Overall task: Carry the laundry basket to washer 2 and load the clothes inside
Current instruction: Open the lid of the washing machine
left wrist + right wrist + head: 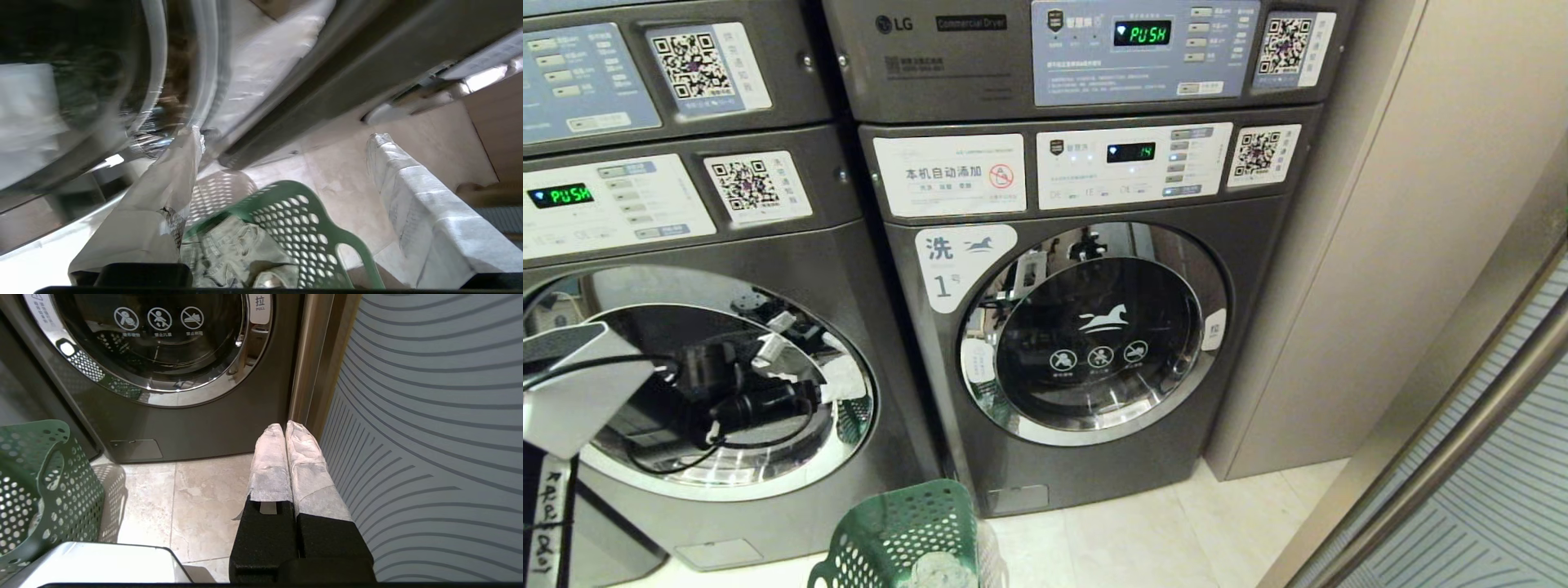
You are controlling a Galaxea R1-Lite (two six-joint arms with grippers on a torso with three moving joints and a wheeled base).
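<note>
The green laundry basket (pixel 903 535) stands on the floor in front of the gap between the two washers. The pale patterned clothes (pixel 229 253) lie in it. The left machine is washer 2 (pixel 727 384); its round door is shut and its number label is out of view. My left arm (pixel 580 392) reaches across that door. My left gripper (pixel 286 134) is wide open and holds nothing. One wrapped finger (pixel 163 192) is close to the chrome door ring, and the basket (pixel 302 228) is below. My right gripper (pixel 284 426) is shut and empty, low beside washer 1.
Washer 1 (pixel 1086 327) stands to the right with its door shut. Dryers with lit PUSH displays (pixel 1142 33) are stacked above. A beige panel (pixel 1388 245) and a striped glass door (pixel 429 416) close off the right side. Tiled floor (pixel 1143 531) lies in front of washer 1.
</note>
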